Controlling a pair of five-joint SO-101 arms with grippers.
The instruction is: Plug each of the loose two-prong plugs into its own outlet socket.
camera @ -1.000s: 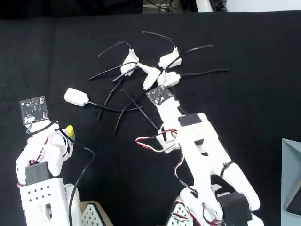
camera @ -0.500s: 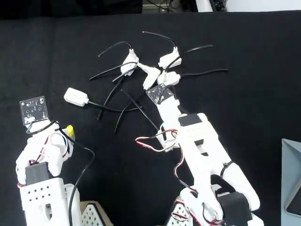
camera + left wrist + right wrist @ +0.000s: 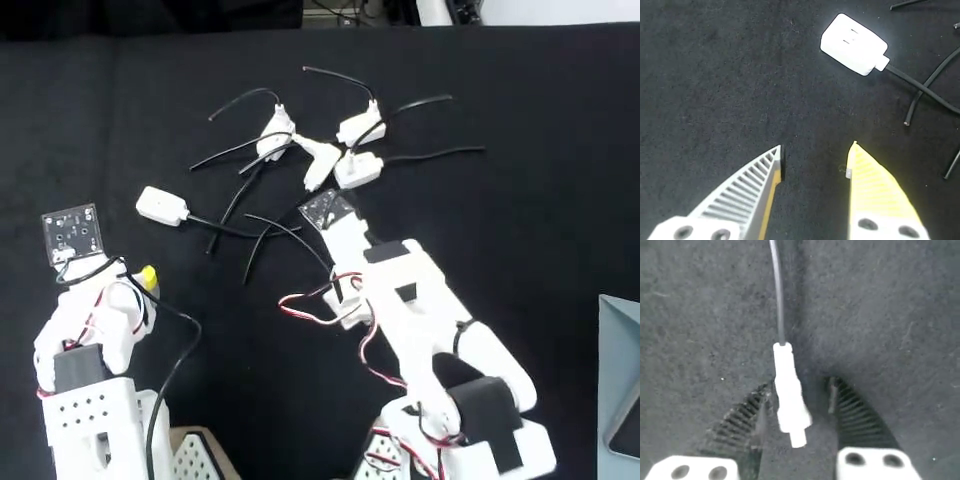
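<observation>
Currently: black table (image 3: 560, 120), both arms on it. Right arm (image 3: 420, 320) stretches toward the middle. Left arm (image 3: 90, 340) is folded at its base, well apart from the pile.

Cluster of white connectors (image 3: 320, 150) with tangled black leads sits just beyond the right arm's wrist. Can't tell plug from socket in there.

One white outlet socket (image 3: 160, 205) lies alone, slot face up, ahead of the left gripper (image 3: 816, 146). That pincer is wide, holding nothing, and not touching the socket (image 3: 854, 44).

Right gripper (image 3: 800, 384): pincer part open, with a two-prong plug (image 3: 789, 400) between the fingers, its lead (image 3: 777, 290) running away over the cloth. Not held yet: the plug hugs one finger and there's a wide gap on the other side. Prongs not visible.

Risks, my read:
- Light or off-centre pinch: plug can twist or slip once the lead pulls taut.
- Lead runs back toward the tangle, so a snag could drag the neighbours or yank the plug out.
- Prong angle is unknown, so misaligned insertion would just shove the unheld socket across the cloth.
</observation>
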